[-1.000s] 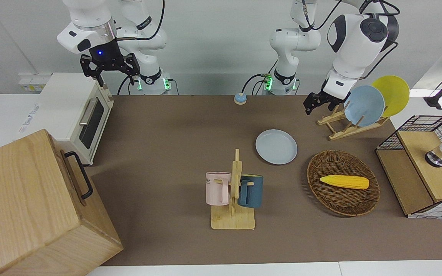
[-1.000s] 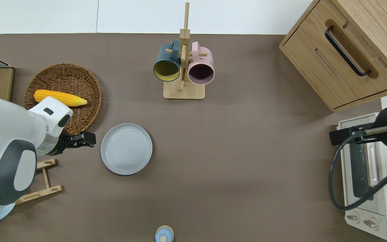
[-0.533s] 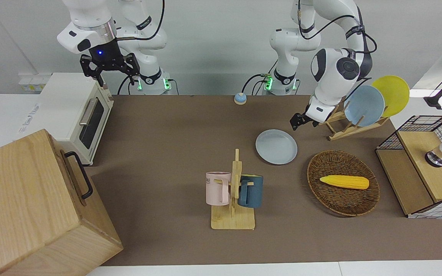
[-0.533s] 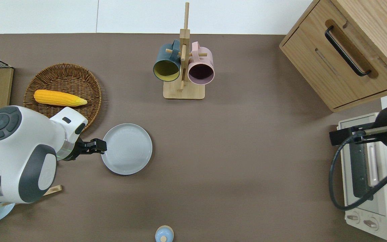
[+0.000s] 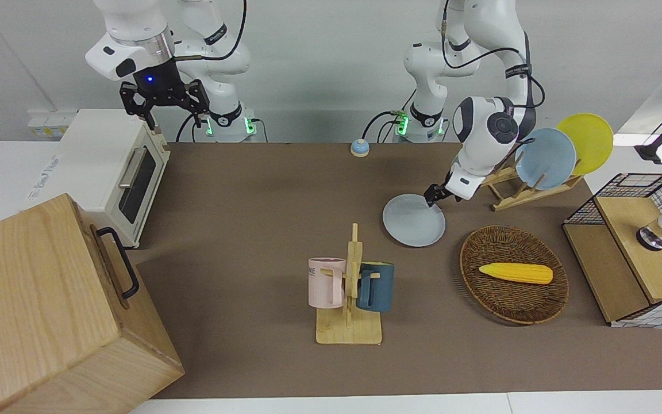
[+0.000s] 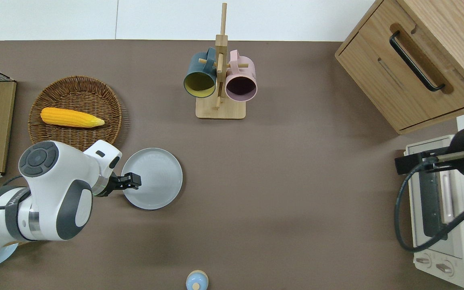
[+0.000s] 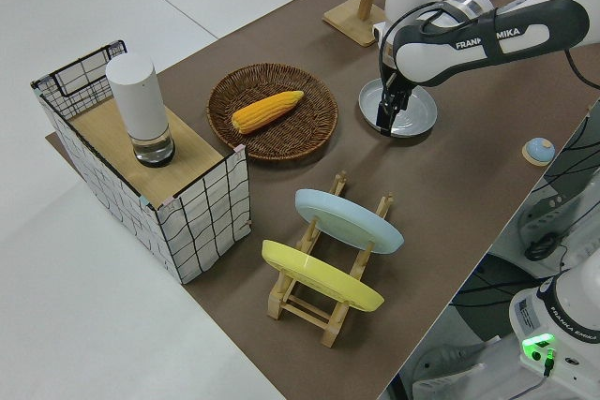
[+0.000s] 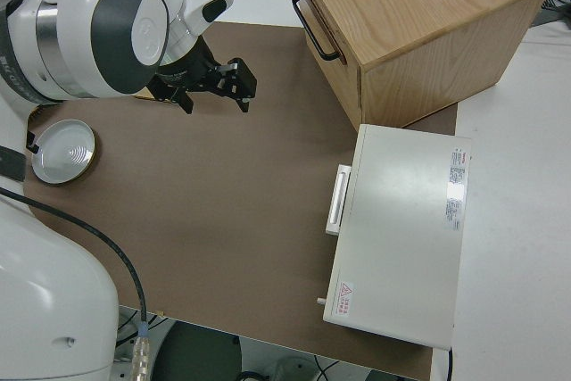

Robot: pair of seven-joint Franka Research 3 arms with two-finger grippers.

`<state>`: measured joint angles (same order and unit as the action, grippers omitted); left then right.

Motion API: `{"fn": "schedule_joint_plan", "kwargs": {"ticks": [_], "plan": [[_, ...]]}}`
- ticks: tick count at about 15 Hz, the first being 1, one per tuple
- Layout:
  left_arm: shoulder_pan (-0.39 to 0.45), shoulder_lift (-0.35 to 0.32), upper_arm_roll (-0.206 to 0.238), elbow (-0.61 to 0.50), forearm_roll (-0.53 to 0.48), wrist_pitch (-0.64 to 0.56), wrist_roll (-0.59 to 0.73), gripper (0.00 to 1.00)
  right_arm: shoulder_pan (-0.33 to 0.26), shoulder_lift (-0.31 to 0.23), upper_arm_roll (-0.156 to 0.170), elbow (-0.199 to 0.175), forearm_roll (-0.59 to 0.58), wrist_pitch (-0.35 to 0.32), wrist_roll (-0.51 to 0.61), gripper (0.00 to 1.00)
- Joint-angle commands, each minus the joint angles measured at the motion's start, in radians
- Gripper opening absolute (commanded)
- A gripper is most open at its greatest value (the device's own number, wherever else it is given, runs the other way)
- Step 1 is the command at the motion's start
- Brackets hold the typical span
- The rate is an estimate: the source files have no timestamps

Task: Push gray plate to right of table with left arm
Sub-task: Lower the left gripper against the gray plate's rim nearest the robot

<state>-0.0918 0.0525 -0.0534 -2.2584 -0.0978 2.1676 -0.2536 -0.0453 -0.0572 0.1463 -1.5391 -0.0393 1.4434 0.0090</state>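
Currently the left gripper [image 6: 134, 181] sits low over the plate's [image 6: 157, 178] rim on the side toward the left arm's end of the table [image 6: 296, 181]; whether its jaws are spread cannot be told. Plate lies flat beside the basket [image 6: 77, 100]. Right arm is parked.

Gray plate [image 6: 157, 177] is showing smooth, faintly glossy, seemingly ceramic; table [image 6: 296, 181] top is looking matt brown; basket [image 6: 75, 96] is presenting rough woven wicker; mug rack [image 6: 220, 108] is appearing bare wood.
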Motion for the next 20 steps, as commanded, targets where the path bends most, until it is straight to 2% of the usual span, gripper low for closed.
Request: {"fn": "schedule_joint_plan", "kwargs": {"ticks": [1,5,8,10,11,12,20], "plan": [[-0.019,0.015,0.003,-0.038,-0.016,0.059,0.008,0.89,-0.007,-0.007,0.001,-0.004,0.002,-0.001,-0.02,0.996],[-0.017,0.018,-0.011,-0.059,-0.016,0.092,0.011,0.69,-0.007,-0.007,0.001,-0.004,0.002,-0.001,-0.02,0.996],[-0.016,0.03,-0.008,-0.059,-0.016,0.096,0.017,0.47,-0.007,-0.007,0.002,-0.004,0.002,-0.001,-0.02,0.996],[-0.016,0.03,-0.006,-0.059,-0.016,0.097,0.017,0.22,-0.007,-0.007,0.002,-0.004,0.002,-0.001,-0.02,0.996],[-0.016,0.03,-0.003,-0.059,-0.016,0.097,0.016,0.03,-0.007,-0.007,0.001,-0.004,0.002,-0.001,-0.02,0.996],[-0.016,0.03,0.0,-0.059,-0.016,0.097,0.016,0.0,-0.007,-0.007,0.001,-0.004,0.002,-0.001,-0.02,0.996],[-0.016,0.03,0.003,-0.058,-0.016,0.098,0.011,0.0,-0.007,-0.007,0.001,-0.004,0.002,-0.001,-0.02,0.996]]}}
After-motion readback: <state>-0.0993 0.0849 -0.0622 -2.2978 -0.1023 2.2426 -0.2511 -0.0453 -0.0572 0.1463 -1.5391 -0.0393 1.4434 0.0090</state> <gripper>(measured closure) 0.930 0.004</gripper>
